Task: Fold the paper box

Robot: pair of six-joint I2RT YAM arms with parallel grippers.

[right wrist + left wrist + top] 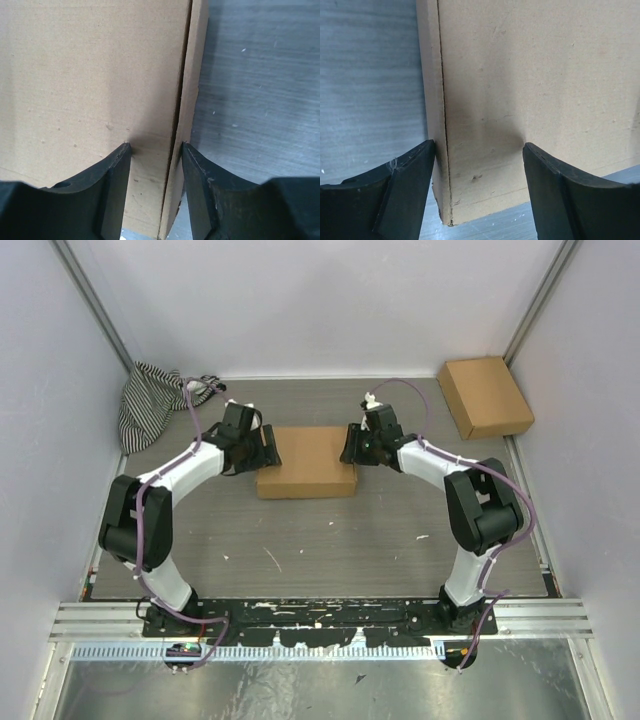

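Note:
The paper box (305,462) stands mid-table as a closed shallow brown box. My left gripper (268,447) is at its left end and my right gripper (350,445) at its right end. In the left wrist view the left gripper (479,145) is open and straddles the box's (530,75) corner: one finger (412,175) is outside the side wall, the other on the lid. In the right wrist view the right gripper (156,145) is partly open astride the box's (90,75) edge, with one fingertip (117,165) on the lid and the other beside the wall.
A smaller ready-made cardboard box (485,397) lies at the back right corner. A black-and-white striped cloth (150,400) is heaped at the back left. Grey walls close in the table (330,540) on three sides.

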